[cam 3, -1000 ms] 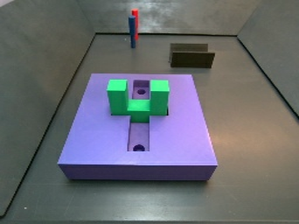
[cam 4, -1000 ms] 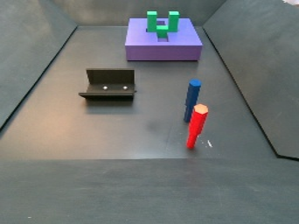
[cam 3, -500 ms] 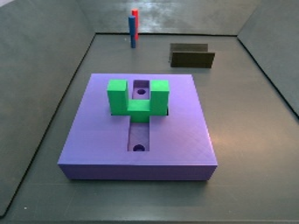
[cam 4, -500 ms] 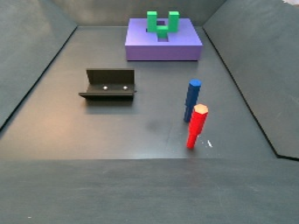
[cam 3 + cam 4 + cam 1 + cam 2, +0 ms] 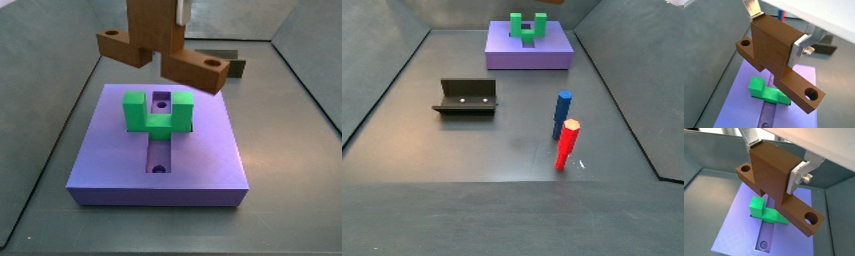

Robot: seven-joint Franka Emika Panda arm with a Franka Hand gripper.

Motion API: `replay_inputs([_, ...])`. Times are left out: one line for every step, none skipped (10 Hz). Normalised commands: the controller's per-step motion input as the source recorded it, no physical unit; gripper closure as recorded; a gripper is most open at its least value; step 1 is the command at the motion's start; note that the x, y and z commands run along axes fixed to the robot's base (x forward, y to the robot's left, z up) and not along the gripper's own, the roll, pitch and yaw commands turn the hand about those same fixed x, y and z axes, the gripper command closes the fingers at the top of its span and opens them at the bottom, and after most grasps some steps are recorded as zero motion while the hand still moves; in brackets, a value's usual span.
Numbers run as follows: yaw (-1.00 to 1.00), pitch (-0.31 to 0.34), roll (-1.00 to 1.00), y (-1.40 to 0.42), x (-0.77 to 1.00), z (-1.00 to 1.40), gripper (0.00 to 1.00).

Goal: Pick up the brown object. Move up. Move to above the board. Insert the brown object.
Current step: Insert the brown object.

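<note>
wrist views: hand (image 5: 777,37) grips brown object (image 5: 774,57); one side view shows both.

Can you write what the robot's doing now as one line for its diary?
phase: above board | claw: shut on brown object | object: airborne over green block | insertion: not yet done

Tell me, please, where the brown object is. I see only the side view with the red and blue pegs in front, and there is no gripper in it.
Observer: The gripper is shut on the brown object. In both wrist views its silver fingers clamp the square post.
Operator: Is it over the board?
Observer: Yes. In a side view it hangs in the air above the board, over the green U-shaped block, touching neither.
Operator: Is the groove free?
Observer: In a wrist view, the part of the groove that shows next to the green block is bare, with a hole near its end.
</note>
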Motion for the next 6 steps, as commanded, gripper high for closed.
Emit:
replay_inputs([-1.0, -0.093, 0.0, 0.0, 0.0, -0.06, 1.0])
replay_inputs([-1.0, -0.124, 0.0, 0.0, 0.0, 0.03, 1.0])
replay_inputs([-1.0, -0.129, 0.0, 0.0, 0.0, 0.06, 1.0])
replay_inputs([-1.0, -0.134, 0.0, 0.0, 0.0, 0.07, 1.0])
replay_inputs([-1.0, -0.131, 0.0, 0.0, 0.0, 0.07, 1.0])
replay_inputs([-1.0, -0.131, 0.0, 0.0, 0.0, 0.07, 1.0])
